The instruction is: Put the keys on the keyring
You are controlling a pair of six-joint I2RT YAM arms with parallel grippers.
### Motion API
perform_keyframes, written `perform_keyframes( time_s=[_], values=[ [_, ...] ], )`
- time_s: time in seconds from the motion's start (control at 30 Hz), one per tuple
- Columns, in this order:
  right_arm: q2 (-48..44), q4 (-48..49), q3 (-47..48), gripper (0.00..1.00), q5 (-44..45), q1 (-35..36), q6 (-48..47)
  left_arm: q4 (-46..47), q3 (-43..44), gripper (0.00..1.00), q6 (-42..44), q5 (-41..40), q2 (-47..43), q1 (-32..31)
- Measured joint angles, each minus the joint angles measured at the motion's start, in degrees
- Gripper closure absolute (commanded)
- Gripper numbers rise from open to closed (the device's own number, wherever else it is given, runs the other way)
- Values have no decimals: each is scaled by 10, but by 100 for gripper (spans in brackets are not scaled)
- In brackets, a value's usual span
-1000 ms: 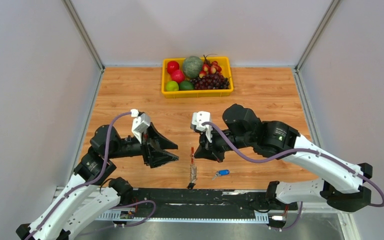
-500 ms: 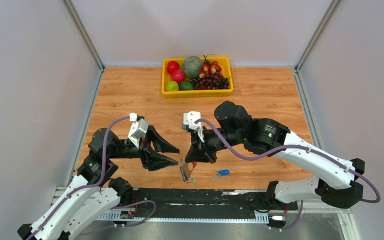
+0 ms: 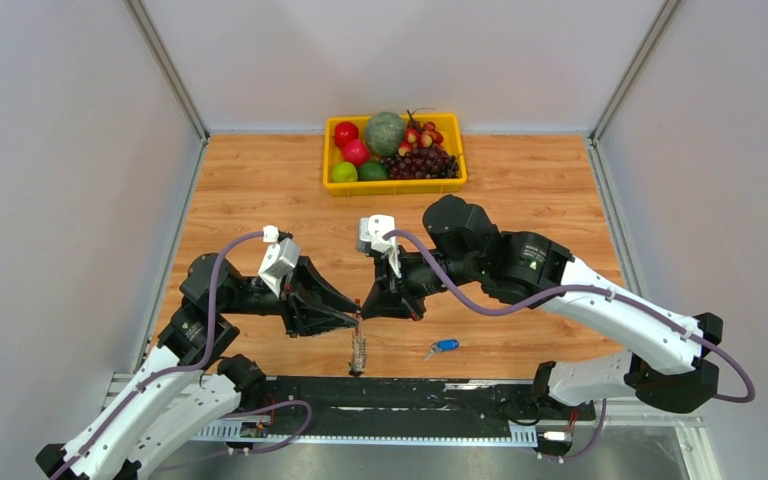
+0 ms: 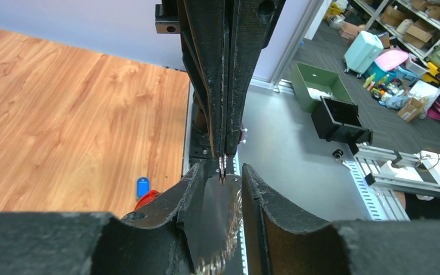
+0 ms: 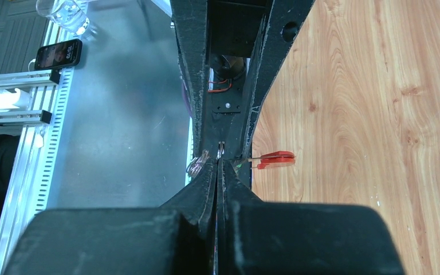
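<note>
Hanging over the near edge of the table (image 3: 260, 180), the keyring (image 3: 358, 348) is being pinched at its top by the right gripper (image 3: 363, 312), jaws pressed together on it. The left gripper (image 3: 351, 319) is being held opposite, jaws apart on either side of the grey charm (image 4: 220, 229); contact cannot be told. The red key (image 5: 275, 158) is jutting out beside the pinch, and the blue key (image 3: 446, 346) is lying on the wood nearby.

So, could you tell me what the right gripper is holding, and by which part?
The keyring, pinched by its thin metal ring between the shut right fingers; its charm and the red key hang from it.
</note>
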Motion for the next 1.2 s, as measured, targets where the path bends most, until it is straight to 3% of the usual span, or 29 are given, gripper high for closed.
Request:
perform_keyframes(
  time_s=[0.1, 0.13, 0.2, 0.6, 0.73, 0.9, 1.03, 1.2],
  values=[
    [0, 0, 0, 100, 0, 0, 0, -5, 0, 81, 4, 0, 0, 0],
    [0, 0, 0, 100, -1, 0, 0, -6, 0, 94, 5, -2, 0, 0],
    [0, 0, 0, 100, 0, 0, 0, -8, 0, 99, 6, -3, 0, 0],
    [-7, 22, -4, 97, 7, -4, 0, 0, 0, 100, -2, -51, -19, -1],
    [-12, 33, -5, 86, 14, -4, 0, 14, -2, 100, -12, -68, -22, -1],
    [-21, 40, -15, 64, 21, -4, 3, 34, -21, 100, -23, -91, -30, -1],
    [-45, 49, -27, 57, 30, -4, 7, 36, -25, 100, -26, -107, -30, -1],
    [-85, 66, -41, 55, 48, -4, 9, 46, -25, 100, -33, -117, -30, -1]
  ],
)
